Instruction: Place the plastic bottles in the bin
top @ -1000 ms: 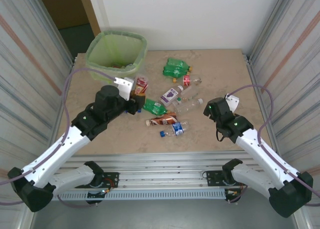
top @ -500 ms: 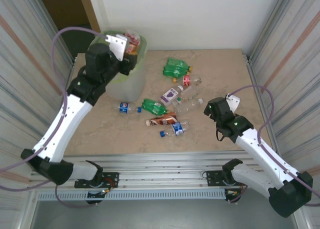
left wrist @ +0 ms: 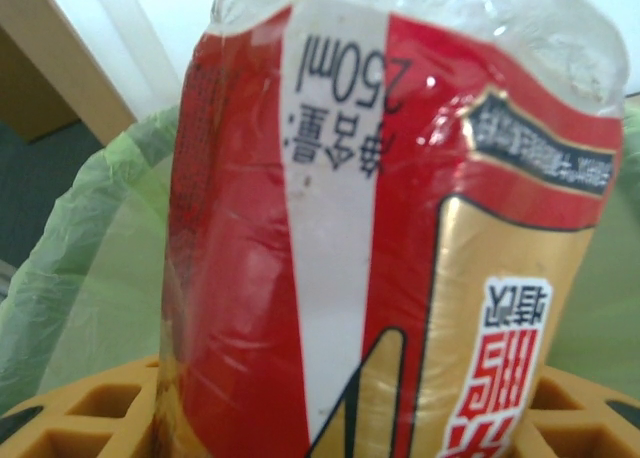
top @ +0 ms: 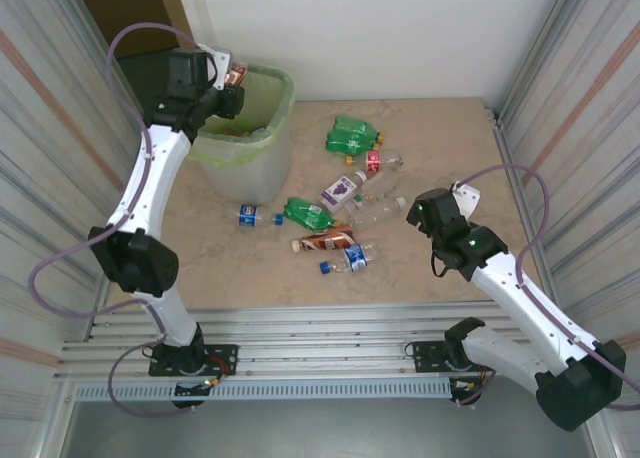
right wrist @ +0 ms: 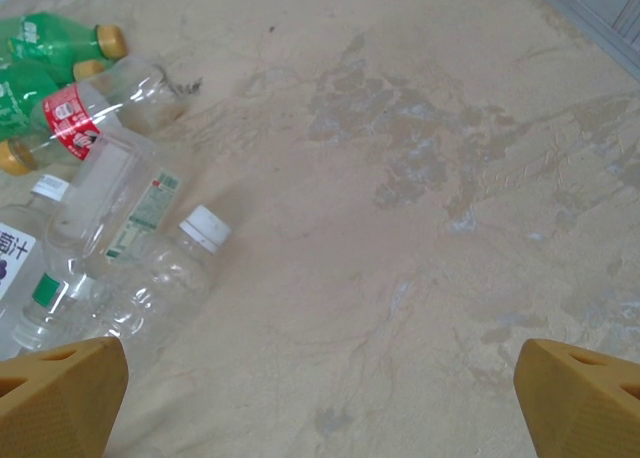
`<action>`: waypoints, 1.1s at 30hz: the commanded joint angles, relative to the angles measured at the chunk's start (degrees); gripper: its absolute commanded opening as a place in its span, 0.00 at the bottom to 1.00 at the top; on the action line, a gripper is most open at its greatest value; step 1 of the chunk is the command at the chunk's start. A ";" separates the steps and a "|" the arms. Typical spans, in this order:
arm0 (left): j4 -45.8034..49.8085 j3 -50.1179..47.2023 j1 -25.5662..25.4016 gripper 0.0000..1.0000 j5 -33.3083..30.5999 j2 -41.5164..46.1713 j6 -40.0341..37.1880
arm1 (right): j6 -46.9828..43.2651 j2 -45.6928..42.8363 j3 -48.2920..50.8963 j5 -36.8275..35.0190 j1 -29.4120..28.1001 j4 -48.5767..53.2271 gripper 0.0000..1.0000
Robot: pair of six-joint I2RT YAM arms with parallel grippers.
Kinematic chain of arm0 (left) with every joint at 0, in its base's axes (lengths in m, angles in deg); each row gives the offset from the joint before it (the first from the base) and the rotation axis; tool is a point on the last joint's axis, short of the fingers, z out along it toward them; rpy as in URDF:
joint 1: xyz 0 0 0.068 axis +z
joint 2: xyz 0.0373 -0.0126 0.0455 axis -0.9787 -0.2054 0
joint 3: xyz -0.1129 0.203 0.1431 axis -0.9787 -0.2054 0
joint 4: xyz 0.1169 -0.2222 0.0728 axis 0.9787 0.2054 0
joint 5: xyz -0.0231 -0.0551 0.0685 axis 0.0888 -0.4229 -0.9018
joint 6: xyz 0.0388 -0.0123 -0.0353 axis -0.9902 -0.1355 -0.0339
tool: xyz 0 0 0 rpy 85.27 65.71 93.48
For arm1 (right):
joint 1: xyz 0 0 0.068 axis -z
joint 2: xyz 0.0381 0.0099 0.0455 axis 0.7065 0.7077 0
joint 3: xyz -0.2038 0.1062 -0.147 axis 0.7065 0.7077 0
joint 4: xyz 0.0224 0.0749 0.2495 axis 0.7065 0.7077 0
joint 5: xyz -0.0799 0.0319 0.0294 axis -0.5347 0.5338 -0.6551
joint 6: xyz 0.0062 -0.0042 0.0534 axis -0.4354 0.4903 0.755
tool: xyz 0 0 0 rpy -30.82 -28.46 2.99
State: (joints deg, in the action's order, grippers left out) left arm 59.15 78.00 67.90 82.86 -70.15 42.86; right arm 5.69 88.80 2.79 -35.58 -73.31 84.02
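Left tool (top: pixel 229 81) gripping 1 red-labelled bottle (left wrist: pixel 380 228) over the bin's (top: pixel 255 173) far-left rim, other plastic bottles (top: pixel 340 210) lying scattered just right of the bin, right tool (right wrist: pixel 320 400) hovering wide open above bare desk (right wrist: pixel 420 168), well right of the bin.

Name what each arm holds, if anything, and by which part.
The left fingers clamp a red-labelled bottle around its labelled body; the right fingers, wide open, hold nothing.

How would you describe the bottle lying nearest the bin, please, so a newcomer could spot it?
Find the bin at the far left. Just in front of it lies a small clear bottle. Its blue label sets it apart from the green bottle beside it.
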 commanded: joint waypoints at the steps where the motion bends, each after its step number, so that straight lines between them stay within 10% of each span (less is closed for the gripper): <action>1: 3.07 4.92 0.82 0.44 -0.03 -3.09 -1.08 | 1.99 0.79 -2.12 -0.14 0.41 0.80 0.98; 33: 7.94 11.40 1.43 0.79 -1.18 -7.24 1.03 | 1.46 3.28 -4.42 0.13 0.51 1.88 0.98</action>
State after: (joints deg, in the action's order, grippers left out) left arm 67.37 87.60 68.84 79.67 -81.42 42.59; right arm 6.76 92.10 0.03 -34.99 -73.31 85.35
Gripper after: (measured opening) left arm 0.793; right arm 0.976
